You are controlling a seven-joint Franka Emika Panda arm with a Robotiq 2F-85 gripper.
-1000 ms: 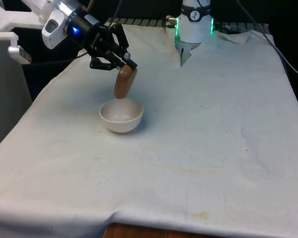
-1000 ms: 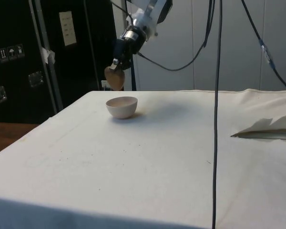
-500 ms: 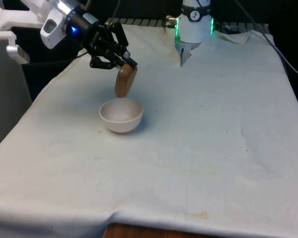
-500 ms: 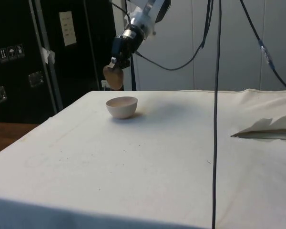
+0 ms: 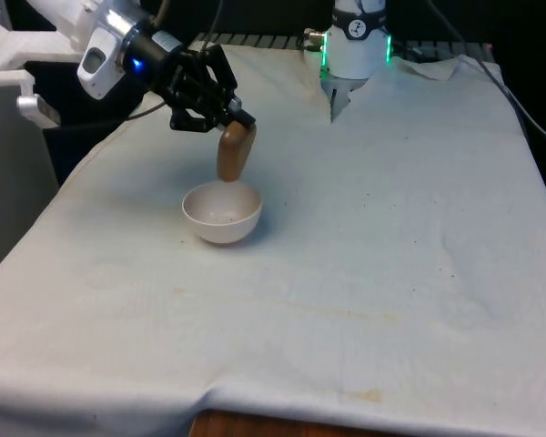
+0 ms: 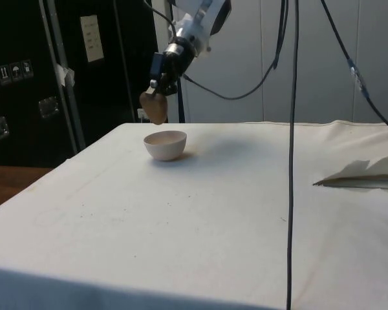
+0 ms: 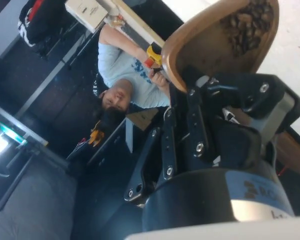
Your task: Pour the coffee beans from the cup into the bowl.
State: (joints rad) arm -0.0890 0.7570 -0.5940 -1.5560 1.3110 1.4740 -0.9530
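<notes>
While end effector (image 5: 226,116) grips, cup (image 5: 235,151) tilted above bowl (image 5: 222,213)

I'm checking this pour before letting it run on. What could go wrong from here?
1. The cup, tipped in the end effector, hangs over the inside of the bowl, near its middle; if it shifts off, beans could land on the cloth.
2. Coffee beans sit bunched near the cup's lip; a faster tilt may dump them together and bounce some out.
</notes>
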